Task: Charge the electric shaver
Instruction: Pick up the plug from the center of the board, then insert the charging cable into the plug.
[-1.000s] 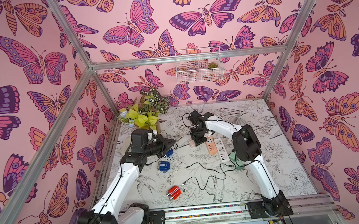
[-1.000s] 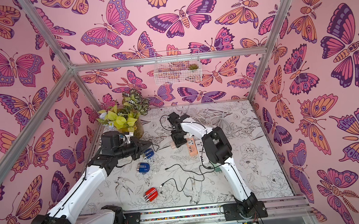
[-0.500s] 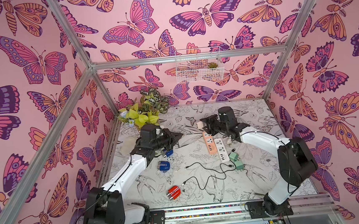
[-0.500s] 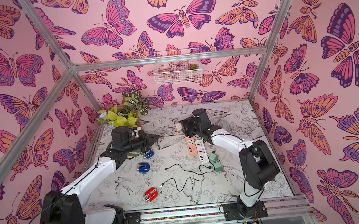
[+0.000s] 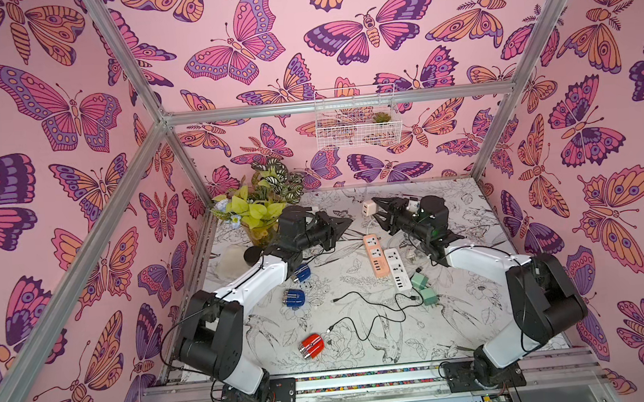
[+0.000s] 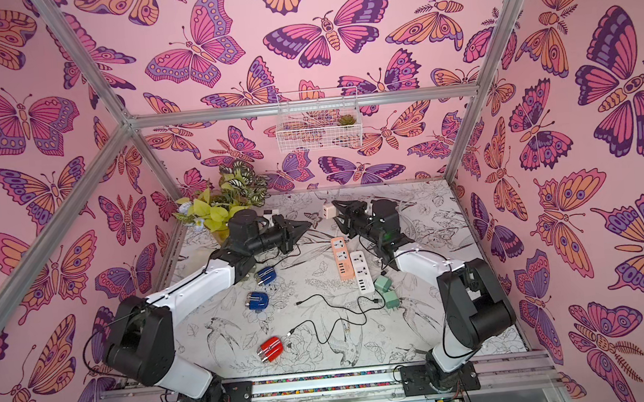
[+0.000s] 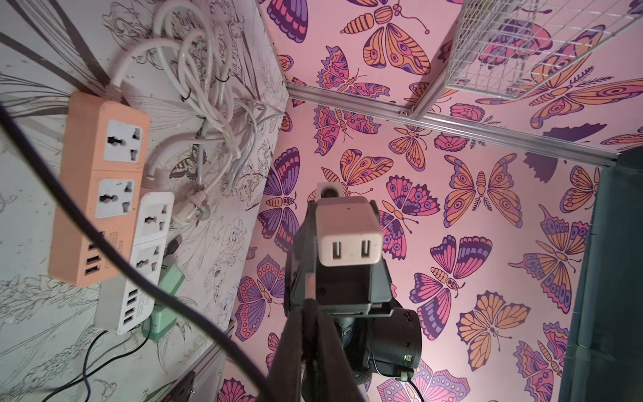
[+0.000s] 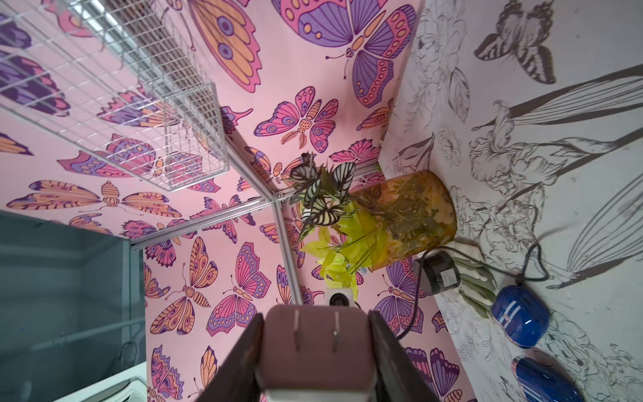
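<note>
As right end effector [image 5: 375, 208] grips adapter [image 5: 368, 208], aloft

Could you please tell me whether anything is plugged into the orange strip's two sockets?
No, in the left wrist view both sockets of the orange strip are bare, with no plug in either.

The orange power strip [image 7: 97, 188] and the white power strip [image 7: 146, 243] are smooth matt plastic, and so is the white charger [image 7: 348, 233], which has a faint sheen on its face. The blue shavers [image 8: 520, 320] and the red shaver [image 5: 312, 345] have glossy plastic shells with bright highlights. The black cable [image 5: 359, 293] looks dull and rubbery, while the white cord [image 7: 205, 80] is shinier. The basket [image 5: 355, 122] is white-coated wire and the frame bars [image 5: 246, 113] are brushed bare metal. The vase [image 8: 410, 215] is clear amber. The table [image 5: 460, 328] and walls [image 5: 338, 32] carry flat matt print.
</note>
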Action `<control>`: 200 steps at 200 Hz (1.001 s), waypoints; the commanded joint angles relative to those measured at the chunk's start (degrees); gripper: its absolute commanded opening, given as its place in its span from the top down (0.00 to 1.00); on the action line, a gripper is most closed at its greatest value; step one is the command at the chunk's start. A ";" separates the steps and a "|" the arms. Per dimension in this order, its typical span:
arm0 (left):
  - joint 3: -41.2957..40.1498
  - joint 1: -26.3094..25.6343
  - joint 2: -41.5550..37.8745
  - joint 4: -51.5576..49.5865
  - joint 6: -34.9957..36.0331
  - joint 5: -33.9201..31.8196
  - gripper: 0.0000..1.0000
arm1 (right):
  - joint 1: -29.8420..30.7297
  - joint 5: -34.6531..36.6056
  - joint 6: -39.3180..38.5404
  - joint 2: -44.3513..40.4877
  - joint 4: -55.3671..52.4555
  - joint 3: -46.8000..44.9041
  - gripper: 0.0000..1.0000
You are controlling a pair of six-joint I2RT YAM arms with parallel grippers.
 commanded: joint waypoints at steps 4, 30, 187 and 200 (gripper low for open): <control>1.03 -1.00 1.50 5.32 -2.26 -0.99 1.00 | -0.01 -0.66 0.85 -0.63 2.93 0.18 0.96; 1.22 -1.03 1.60 6.11 -2.47 -1.25 1.00 | -0.04 -1.41 0.00 -0.39 1.72 0.56 0.97; 2.13 -1.47 3.25 5.65 -2.61 -0.04 1.00 | 1.79 -1.60 -0.83 1.27 -0.35 2.03 0.98; 2.38 -1.47 3.50 5.58 -2.57 0.04 1.00 | 1.88 -1.64 -0.83 1.26 -0.43 2.05 0.98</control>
